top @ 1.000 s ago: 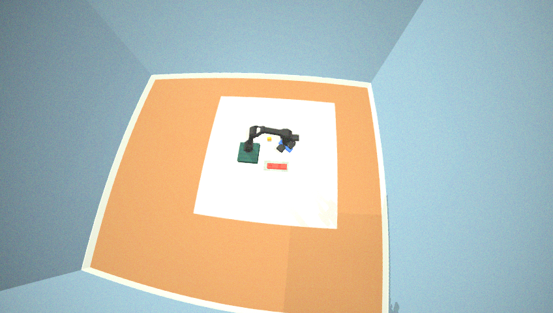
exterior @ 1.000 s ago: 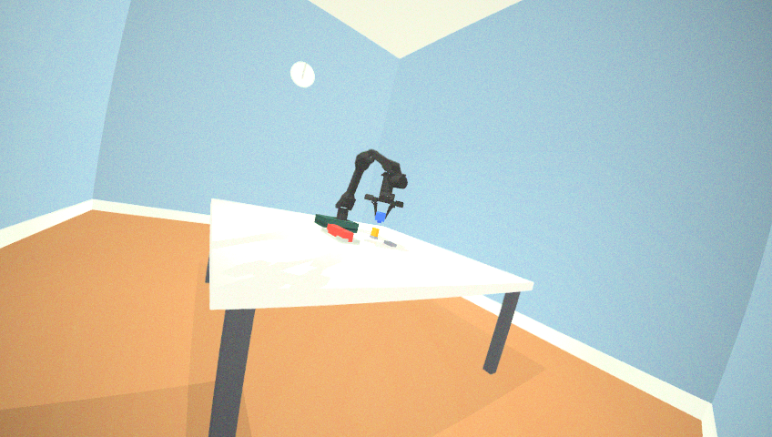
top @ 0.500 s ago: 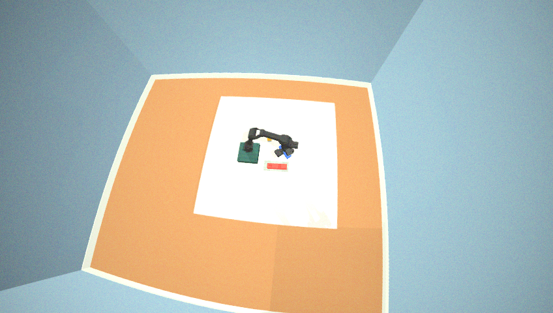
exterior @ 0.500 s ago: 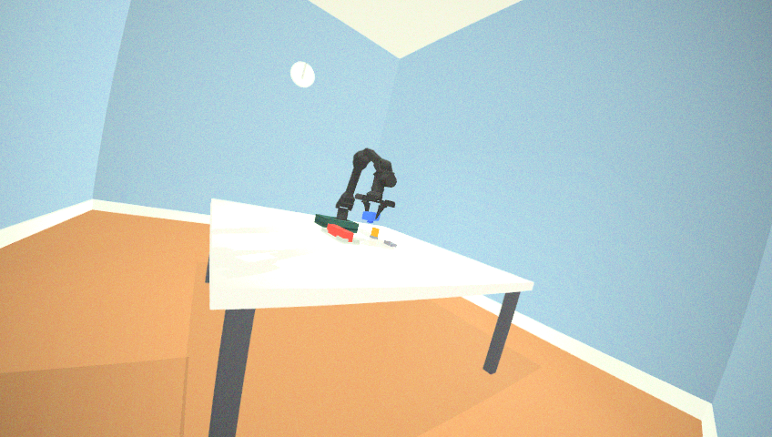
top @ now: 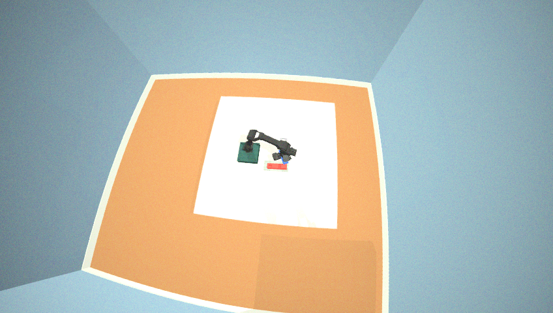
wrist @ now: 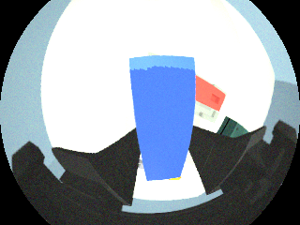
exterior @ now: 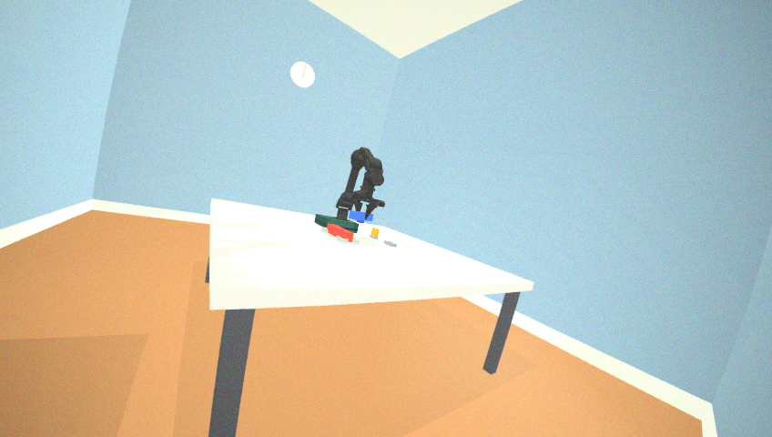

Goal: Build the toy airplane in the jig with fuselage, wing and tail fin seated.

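My gripper [top: 281, 156] [exterior: 363, 215] [wrist: 165, 150] is shut on the blue wing [top: 285, 162] [exterior: 354, 216] [wrist: 162, 103] and holds it above the table. In the top view it is just behind the fuselage and towards its right end. The red fuselage [top: 276, 166] [exterior: 340, 232] [wrist: 207, 92] lies lengthwise in the pale cradle [top: 265, 168] [wrist: 204, 112]. The wing is apart from the fuselage in the exterior view. The yellow tail fin [exterior: 374, 231] [wrist: 174, 178] stands on a small grey support; the arm hides it in the top view.
The dark green base plate [top: 248, 158] [exterior: 325, 220] [wrist: 237, 129] of the arm lies left of the cradle in the top view. A flat grey piece [exterior: 390, 243] lies near the tail fin. The white table [top: 240, 193] [exterior: 270, 270] carries everything.
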You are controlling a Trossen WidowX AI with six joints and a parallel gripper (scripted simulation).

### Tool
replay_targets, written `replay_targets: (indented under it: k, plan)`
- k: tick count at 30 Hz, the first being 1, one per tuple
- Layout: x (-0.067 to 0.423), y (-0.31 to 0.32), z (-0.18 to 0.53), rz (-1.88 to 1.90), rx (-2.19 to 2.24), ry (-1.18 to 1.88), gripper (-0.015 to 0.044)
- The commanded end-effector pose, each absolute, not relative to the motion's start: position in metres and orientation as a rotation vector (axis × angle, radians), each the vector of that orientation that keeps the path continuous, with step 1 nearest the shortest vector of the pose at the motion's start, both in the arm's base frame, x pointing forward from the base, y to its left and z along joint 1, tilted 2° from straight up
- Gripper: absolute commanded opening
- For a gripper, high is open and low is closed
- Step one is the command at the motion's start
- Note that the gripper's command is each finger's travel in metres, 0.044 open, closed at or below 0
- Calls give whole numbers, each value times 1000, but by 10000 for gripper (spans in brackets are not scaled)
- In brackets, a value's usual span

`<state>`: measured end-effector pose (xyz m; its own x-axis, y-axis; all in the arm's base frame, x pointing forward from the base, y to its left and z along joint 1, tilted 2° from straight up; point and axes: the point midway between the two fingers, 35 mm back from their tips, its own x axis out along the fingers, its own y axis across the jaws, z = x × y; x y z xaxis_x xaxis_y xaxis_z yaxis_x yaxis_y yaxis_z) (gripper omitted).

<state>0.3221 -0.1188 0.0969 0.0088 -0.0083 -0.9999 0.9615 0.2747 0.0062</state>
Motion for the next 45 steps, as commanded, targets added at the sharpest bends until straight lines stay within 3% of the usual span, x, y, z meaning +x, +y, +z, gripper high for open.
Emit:
replay_targets:
  k: [1, 20, 28, 45]
  plan:
    - [315, -133, 94, -1068, 1054, 1281, 0]
    - [286, -180, 85, -1297, 1276, 1139, 0]
    - [286, -180, 85, -1297, 1276, 1139, 196]
    - [286, -181, 85, -1297, 1276, 1139, 196]
